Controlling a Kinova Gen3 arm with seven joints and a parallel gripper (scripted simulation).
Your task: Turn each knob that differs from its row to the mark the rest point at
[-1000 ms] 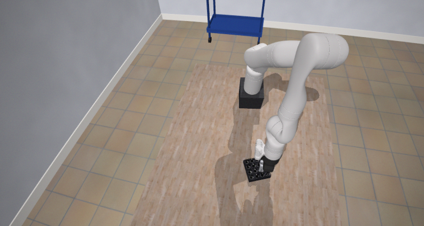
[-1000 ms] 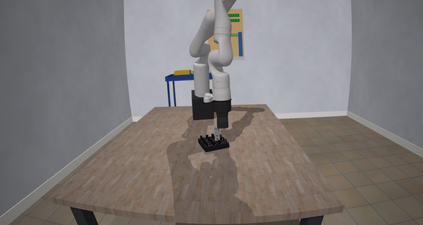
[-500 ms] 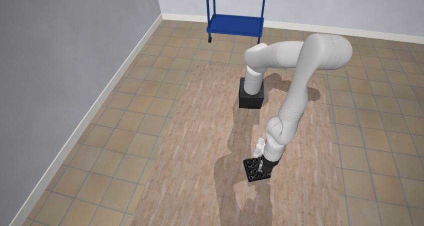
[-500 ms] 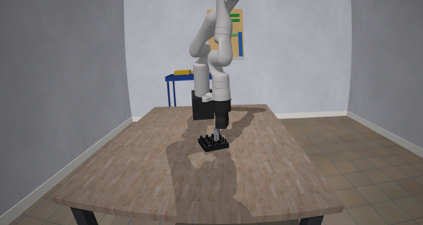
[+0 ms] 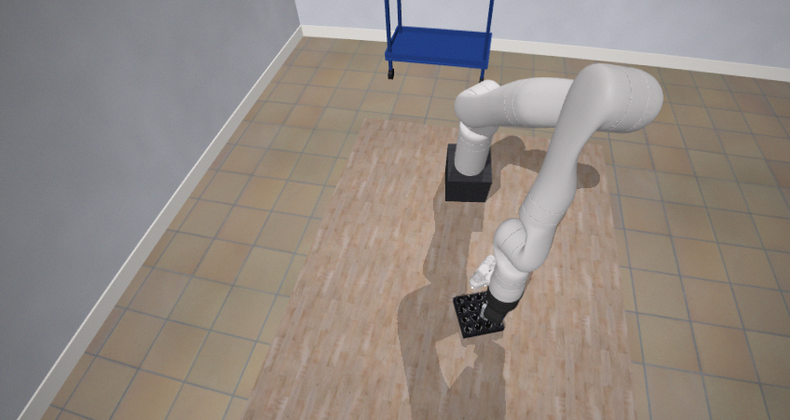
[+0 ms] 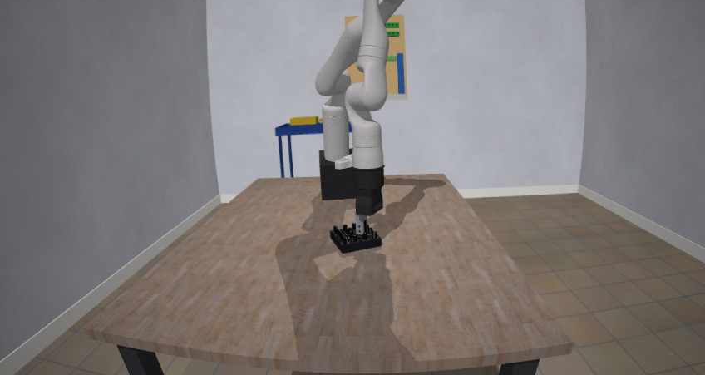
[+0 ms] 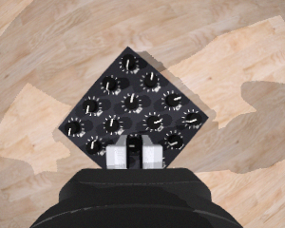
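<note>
No legible writing anywhere: the printed names on the knob box (image 7: 133,109) are too small to read in any view, only white tick rings and white pointer lines show.

Gripper (image 7: 135,154) is down on the box, pale fingers pinching an inner knob (image 7: 134,141), one in from the box corner nearest the gripper. The knob's top shows between the pads, its white pointer a short, roughly horizontal line in the wrist view. In the wrist view the box sits as a diamond, one corner pointing away from the camera.

Box stands flat on the table (image 6: 198,292), roughly mid-width, on the half away from the arm's black pedestal (image 5: 456,194). The arm reaches out from the pedestal, elbows high and comes straight down onto the box, wrist vertical in the exterior view.

Surface: light wood butcher-block top with dark legs. The arm's broad shadow falls across it around the box.

Room: tan tiled floor, grey walls, white skirting. Blue cart (image 5: 438,47) on castors stands by the far wall behind the pedestal, with a yellow item (image 6: 303,120) on its top shelf. A tan board (image 6: 398,70) with green and blue strips hangs on that wall, partly hidden by the arm.
</note>
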